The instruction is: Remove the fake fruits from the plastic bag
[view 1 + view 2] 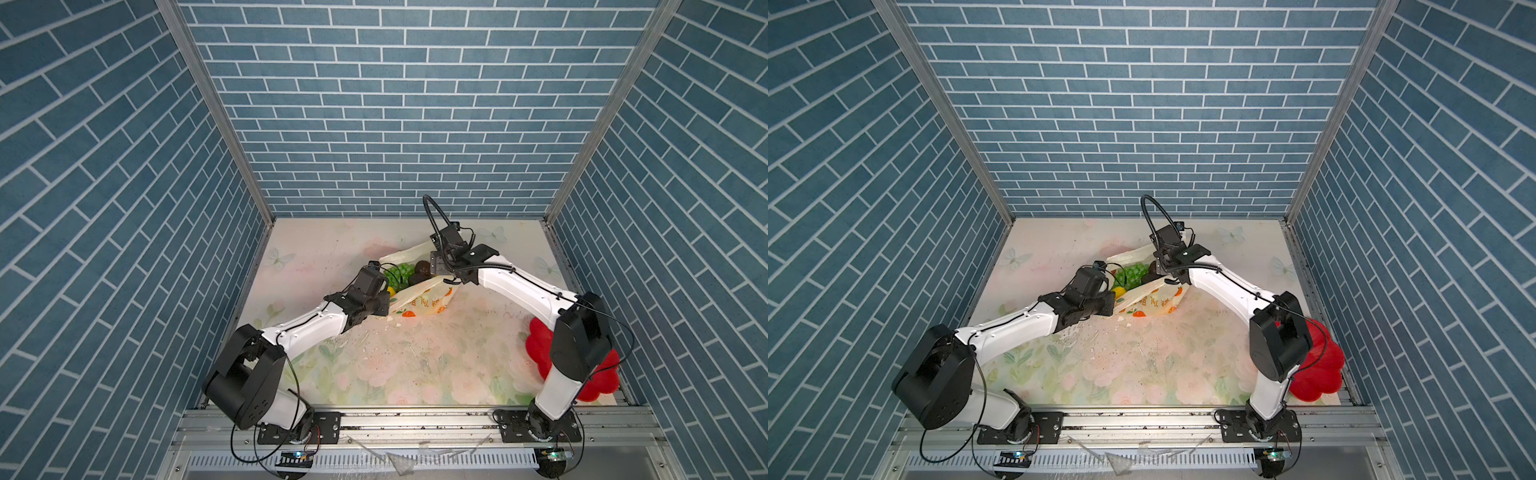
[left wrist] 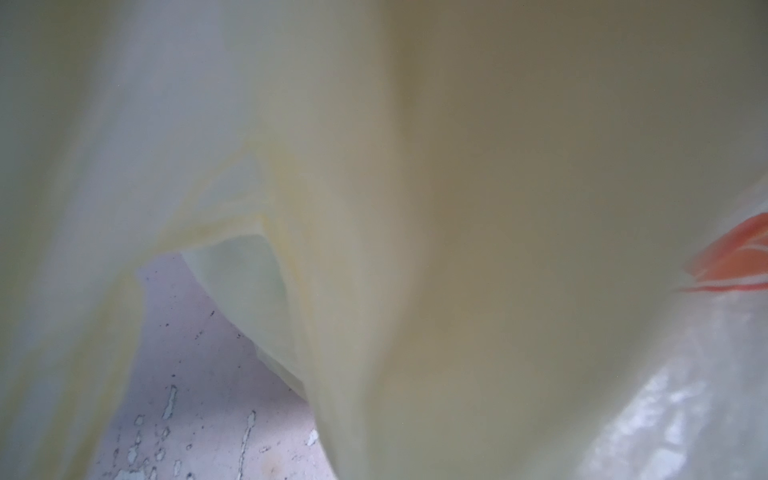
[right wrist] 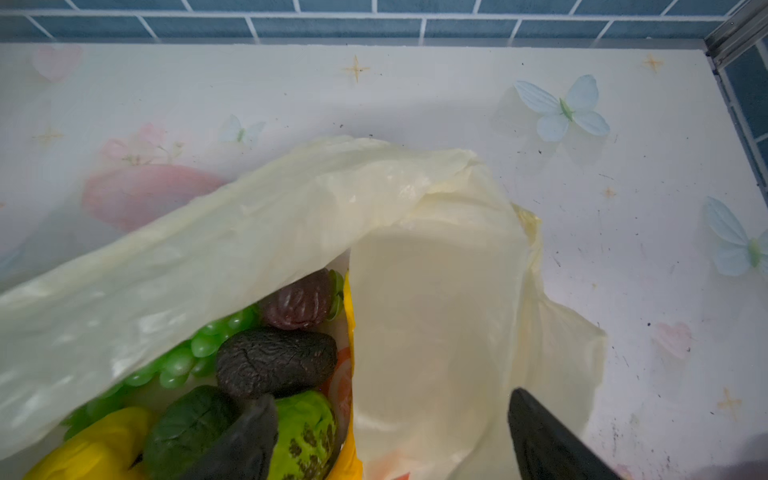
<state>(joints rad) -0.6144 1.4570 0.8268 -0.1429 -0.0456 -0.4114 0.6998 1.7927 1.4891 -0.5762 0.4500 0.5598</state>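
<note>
Cream film of the bag [image 2: 498, 208] presses against the left wrist camera; the orange lettering [image 1: 420, 304] on its side is too small to read. It lies on the counter [image 1: 415, 374] toward the back, mouth gaping upward, printed side frontward. Inside sit the fruits [image 3: 276, 361]: grapes [image 3: 178, 365], dark bumpy ones, a yellow lump [image 3: 95, 444]. The left claw [image 1: 386, 305] is closed on the bag's rim. The right claw [image 3: 392, 399] stands open, straddling a flap. A red plate [image 1: 540, 345] sits front-right.

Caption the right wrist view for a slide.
Open right gripper straddling a wall of the plastic bag, with fake fruits inside.
</note>
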